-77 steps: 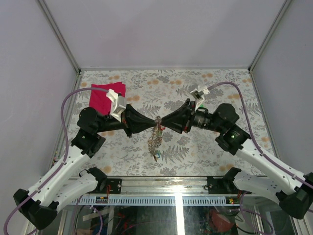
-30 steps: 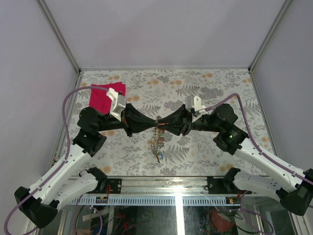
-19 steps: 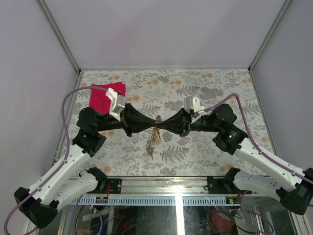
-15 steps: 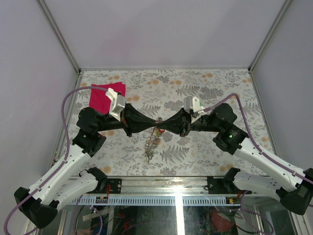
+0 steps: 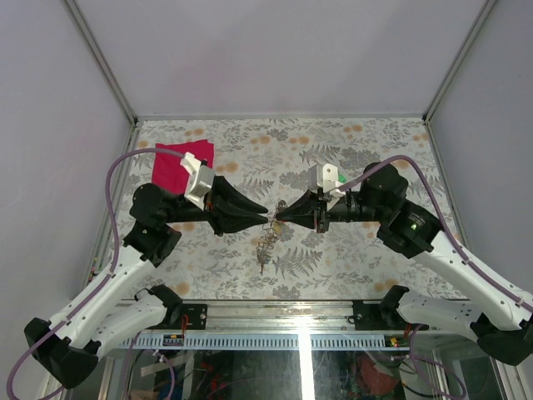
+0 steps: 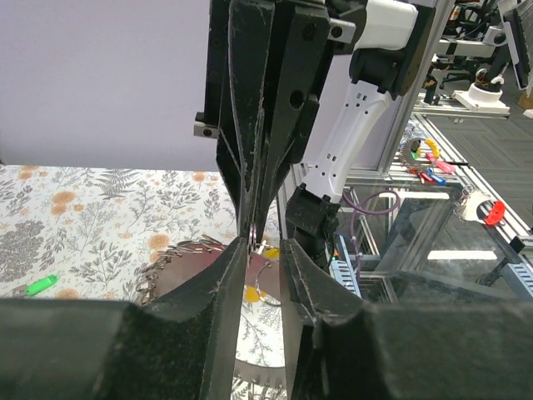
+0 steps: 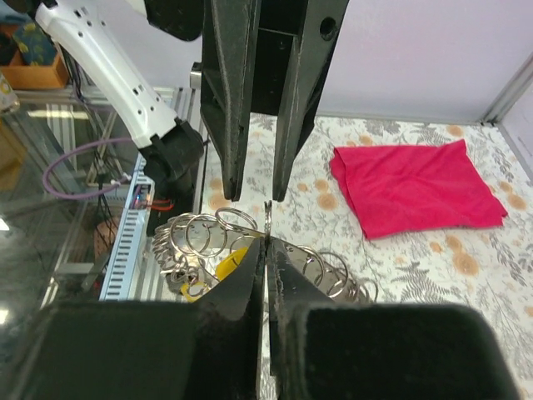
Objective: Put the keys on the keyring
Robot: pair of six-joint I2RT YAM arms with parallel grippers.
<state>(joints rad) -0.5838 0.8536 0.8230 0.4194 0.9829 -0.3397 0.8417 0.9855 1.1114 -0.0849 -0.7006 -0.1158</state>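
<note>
Grey metal keyring hung at frame centre, clamped edge-on between the right gripper's closed fingers. Its bunch of keys dangled, long axis running down-frame and pointing slightly lower left. Left gripper stood parted just beside it; contact unclear.

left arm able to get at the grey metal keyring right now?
Probably yes. The left fingers stand open, pointing straight at the flat grey metal keyring, which the right fingers pinch by its rim. Nothing shows between the left fingers and the ring.
</note>
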